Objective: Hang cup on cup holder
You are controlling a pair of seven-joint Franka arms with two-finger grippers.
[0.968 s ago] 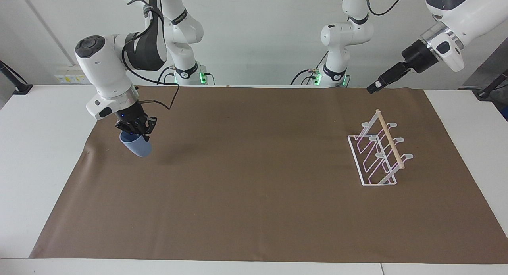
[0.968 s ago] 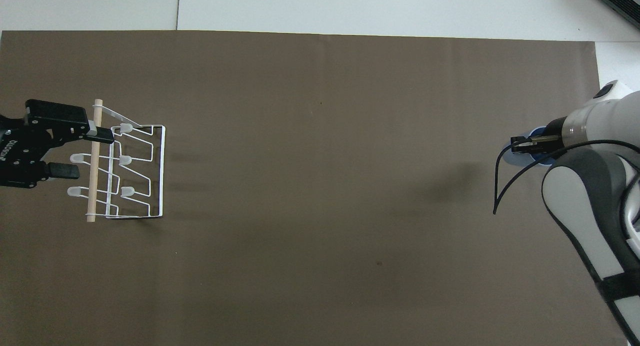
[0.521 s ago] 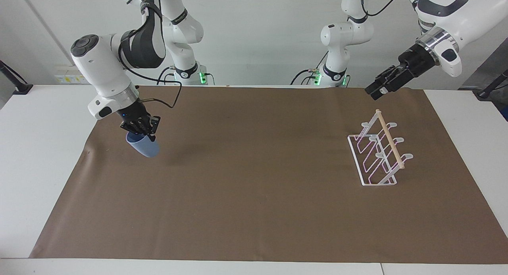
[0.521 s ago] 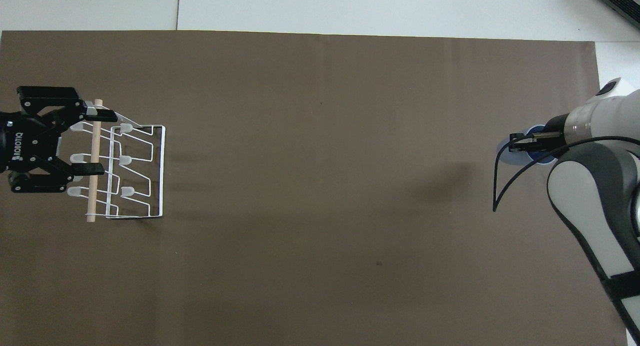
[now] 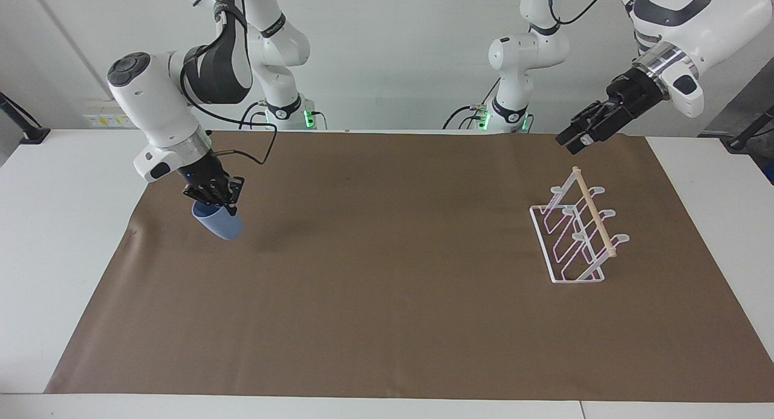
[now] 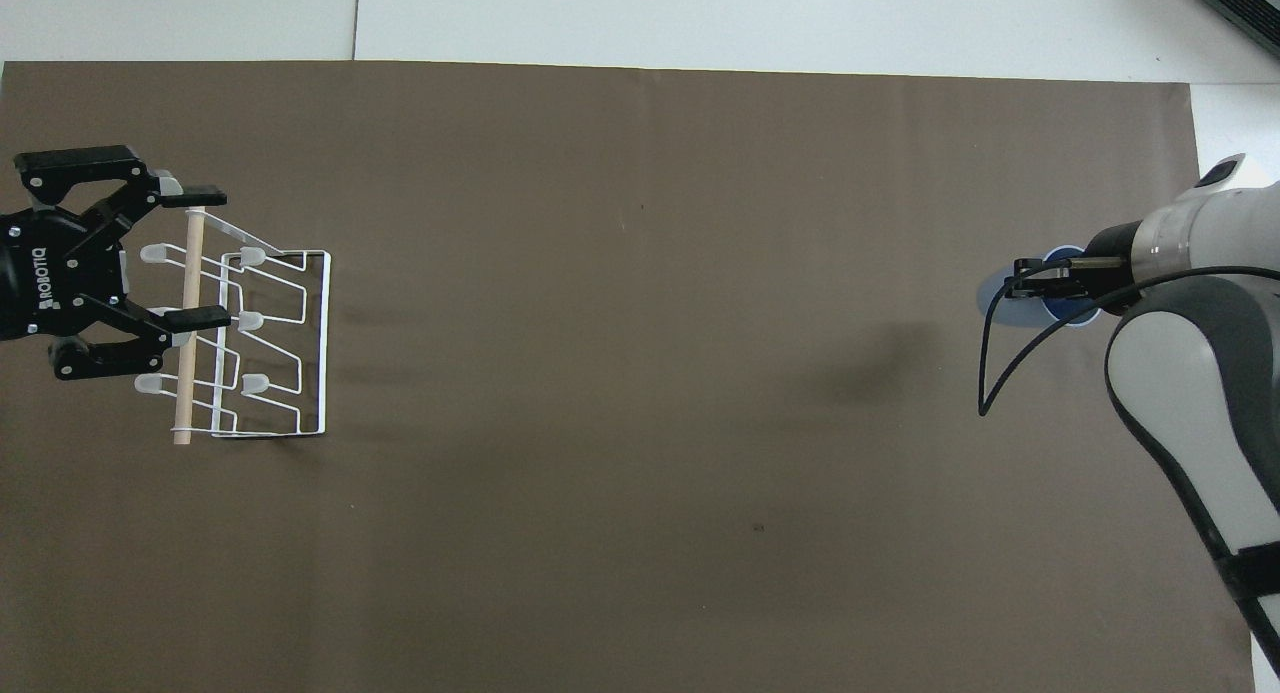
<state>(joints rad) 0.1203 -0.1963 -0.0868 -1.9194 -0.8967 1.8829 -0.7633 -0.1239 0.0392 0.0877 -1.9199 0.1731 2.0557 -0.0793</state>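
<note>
Cup (image 5: 219,224), tilted, at the facing view's left, its rim clamped by the right gripper (image 5: 219,208) and partly hidden overhead. Cup holder (image 5: 574,231) at right; left gripper (image 6: 195,255), fingers apart, raised over its dowel, its body cut off at the overhead frame's edge.

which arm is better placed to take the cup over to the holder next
Right, most likely. The right gripper is shut on the rim of the light-blue cup, tilted at its end of the brown mat. The left gripper hangs open and empty above the white wire cup holder, holding nothing.
</note>
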